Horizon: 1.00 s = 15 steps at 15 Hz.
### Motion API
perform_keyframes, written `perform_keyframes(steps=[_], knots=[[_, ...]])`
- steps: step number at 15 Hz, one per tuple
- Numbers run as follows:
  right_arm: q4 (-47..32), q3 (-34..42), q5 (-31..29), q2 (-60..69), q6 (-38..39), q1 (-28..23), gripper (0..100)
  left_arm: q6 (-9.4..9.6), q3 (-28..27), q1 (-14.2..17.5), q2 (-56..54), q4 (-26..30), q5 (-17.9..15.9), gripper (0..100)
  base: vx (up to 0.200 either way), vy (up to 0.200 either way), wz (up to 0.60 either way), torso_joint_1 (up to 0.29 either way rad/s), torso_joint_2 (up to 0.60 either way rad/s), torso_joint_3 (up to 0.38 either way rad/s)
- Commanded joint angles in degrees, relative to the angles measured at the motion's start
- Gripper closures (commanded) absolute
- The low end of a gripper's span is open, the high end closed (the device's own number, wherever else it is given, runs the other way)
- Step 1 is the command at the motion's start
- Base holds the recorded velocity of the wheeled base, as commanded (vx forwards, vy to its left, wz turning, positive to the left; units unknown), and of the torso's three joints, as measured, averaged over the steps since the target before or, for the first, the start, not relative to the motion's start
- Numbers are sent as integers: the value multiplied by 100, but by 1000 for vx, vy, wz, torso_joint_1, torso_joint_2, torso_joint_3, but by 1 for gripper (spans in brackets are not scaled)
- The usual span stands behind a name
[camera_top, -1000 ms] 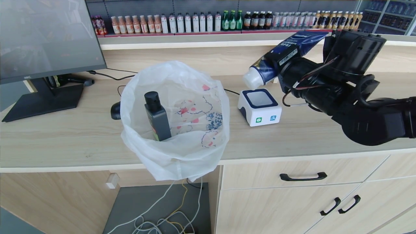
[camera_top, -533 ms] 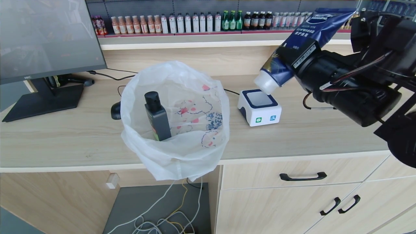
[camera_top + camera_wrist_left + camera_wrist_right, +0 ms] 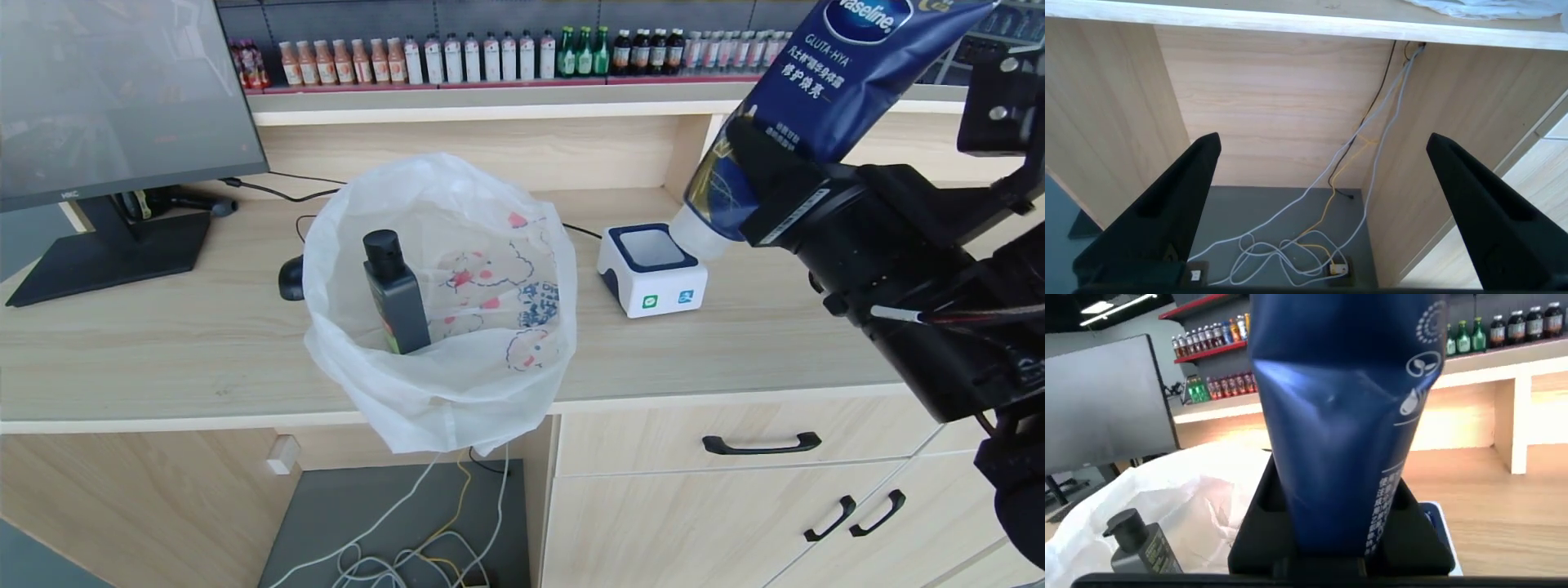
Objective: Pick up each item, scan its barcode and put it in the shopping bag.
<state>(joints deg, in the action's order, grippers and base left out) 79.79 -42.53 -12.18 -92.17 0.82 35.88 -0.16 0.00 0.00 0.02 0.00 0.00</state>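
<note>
I'm seeing the right gripper (image 3: 784, 196) pinching the blue tube (image 3: 824, 90) near its white-capped end, jaws pressing in on the tube from both sides. In the head view the tube's long axis is running from the cap at 7 o'clock up to the crimped end at 1 o'clock. The cap is hanging just beside the scanner (image 3: 651, 269), at its far right corner. The shopping bag (image 3: 490, 204) is lying at 9 o'clock from the jaws, beyond the scanner, with a black bottle (image 3: 396, 298) standing inside. I'm judging the right arm nearer. The left gripper (image 3: 1319, 216) is hanging spread open below the counter (image 3: 163, 351). Against a second ago, the tube is sitting steeper and higher, and its cap is lying further toward 3 o'clock, off the scanner window.
</note>
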Motion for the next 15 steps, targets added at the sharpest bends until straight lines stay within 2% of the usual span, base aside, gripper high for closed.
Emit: perform_keyframes(steps=[1, 3, 6, 12, 15], knots=[[213, 202, 40, -46, -345, 25, 100, -2, 0, -9, -2, 0, 0, 0, 0, 0, 0, 0, 0, 0], [555, 237, 75, -55, -829, 33, 100, -2, 0, 0, -2, 0, 0, 0, 0, 0, 0, 0, 0, 0], [1021, 518, 242, -82, -978, 16, 100, -11, 0, 0, -2, 0, 0, 0, 0, 0, 0, 0, 0, 0], [1021, 527, 207, -345, -908, -221, 100, -2, 0, 0, -2, 0, 0, 0, 0, 0, 0, 0, 0, 0], [1021, 562, 207, -292, -855, -221, 100, -11, 0, 0, -2, 0, 0, 0, 0, 200, 0, 4, 2, 4]])
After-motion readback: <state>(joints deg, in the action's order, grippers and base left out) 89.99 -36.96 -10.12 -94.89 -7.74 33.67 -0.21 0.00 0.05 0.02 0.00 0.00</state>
